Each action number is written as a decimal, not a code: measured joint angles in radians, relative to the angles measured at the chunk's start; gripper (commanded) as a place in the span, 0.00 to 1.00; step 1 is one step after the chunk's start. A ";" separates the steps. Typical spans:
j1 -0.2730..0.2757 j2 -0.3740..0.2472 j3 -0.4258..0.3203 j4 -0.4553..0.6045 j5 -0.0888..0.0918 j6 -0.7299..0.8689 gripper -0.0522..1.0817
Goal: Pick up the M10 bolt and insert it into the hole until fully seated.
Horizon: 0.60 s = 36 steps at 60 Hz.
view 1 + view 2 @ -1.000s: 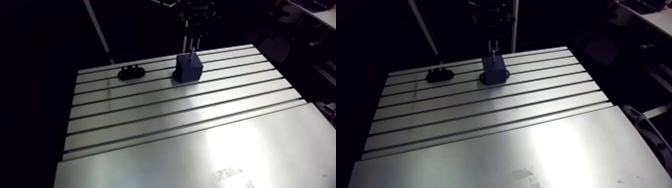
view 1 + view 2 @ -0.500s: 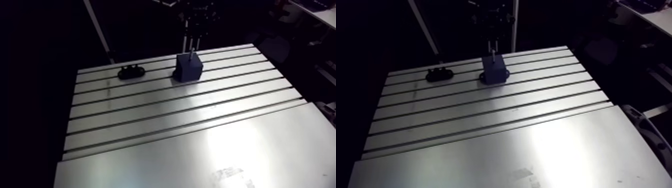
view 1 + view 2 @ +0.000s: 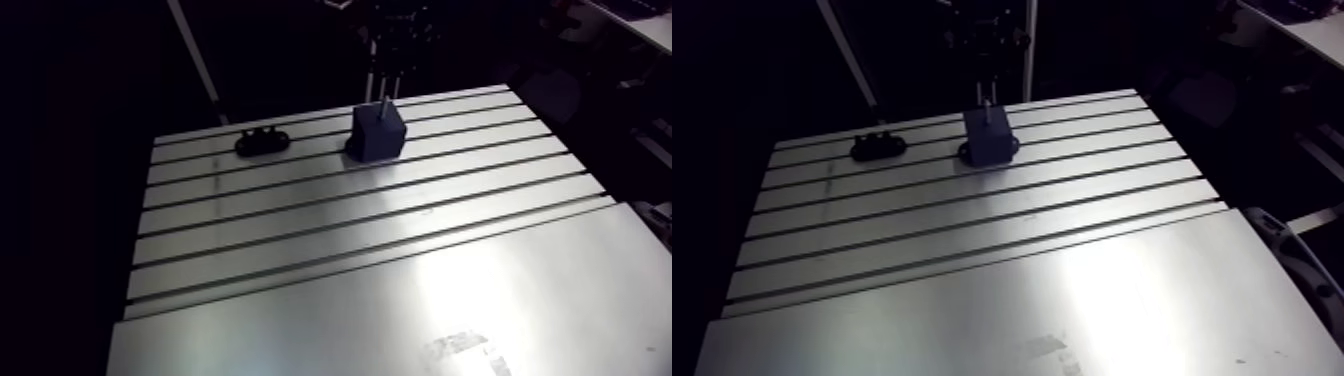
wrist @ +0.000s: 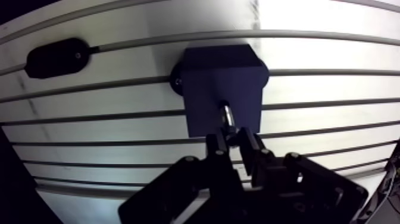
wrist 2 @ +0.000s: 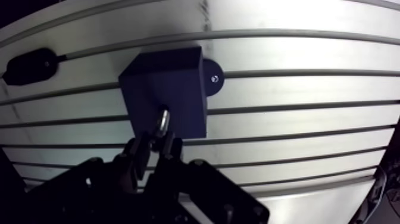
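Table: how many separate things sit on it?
2: a blue block under the hand, bolt in its top; a black oval piece apart beside it. Nothing looks hidden.

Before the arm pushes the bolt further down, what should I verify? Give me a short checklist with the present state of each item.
1. Gripper shut on bolt: ok.
2. Bolt enters the top of the block: ok.
3. Bolt fully seated: not ok; in the arm view its shaft stands above the block.
4. Bolt exactly upright: cannot tell.
5. Block flat on table: ok.
6. Black holder out of the way: ok; it lies apart, beside the block.
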 measured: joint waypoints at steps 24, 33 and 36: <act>0.001 0.001 0.000 -0.010 0.001 0.000 1.00; 0.001 0.001 -0.001 -0.015 0.001 0.000 1.00; 0.001 0.001 -0.001 -0.016 0.001 0.000 1.00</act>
